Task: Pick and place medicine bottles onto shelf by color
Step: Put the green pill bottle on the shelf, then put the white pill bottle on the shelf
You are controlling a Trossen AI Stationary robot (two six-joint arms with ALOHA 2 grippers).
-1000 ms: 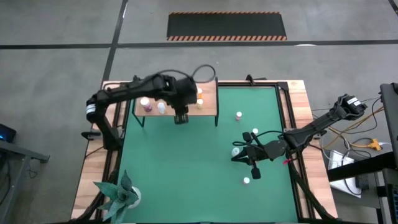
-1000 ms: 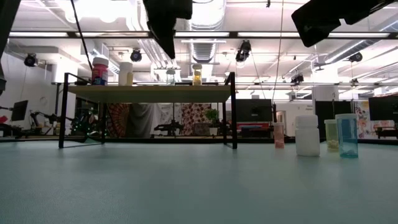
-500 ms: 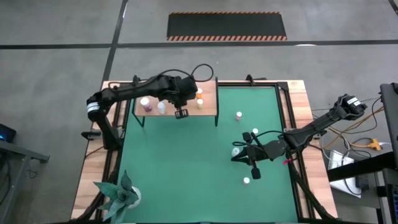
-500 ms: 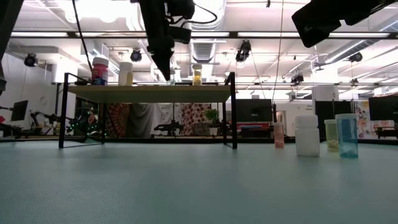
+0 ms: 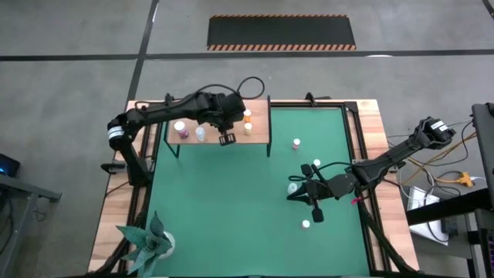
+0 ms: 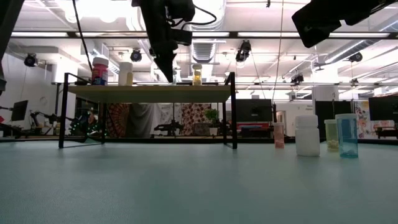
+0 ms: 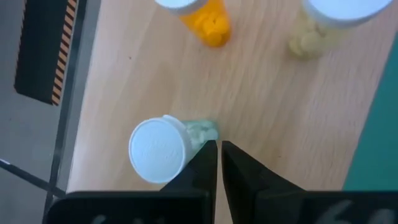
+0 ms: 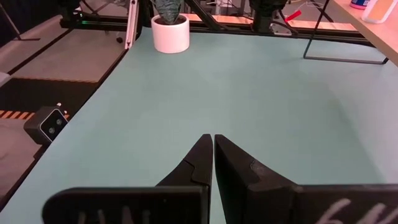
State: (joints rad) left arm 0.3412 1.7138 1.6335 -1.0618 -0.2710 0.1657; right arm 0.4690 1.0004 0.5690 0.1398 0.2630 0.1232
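Note:
The light-wood shelf stands at the mat's far left and carries a pink bottle, a white one, an orange one and a yellowish one. My left gripper is shut over the shelf top, right beside a pale green bottle that stands upright. In the low view this gripper hangs down to shelf-top level. My right gripper is shut and empty, held above the mat's right side among several loose bottles. My left gripper comes from above with shut fingers, pointing down at the shelf top. One finger stands against the pale green bottle's body. I cannot tell whether it touches the bottle.
A paper plant in a white pot sits at the near left corner. In the low view, pink, white and blue bottles stand on the mat at the right. Black shelf posts rise at the shelf's edges.
My left gripper has come down from high above to shelf-top level and moved a little toward the far edge, over the shelf board beside the pale green bottle. The bottles on the shelf have kept their places.

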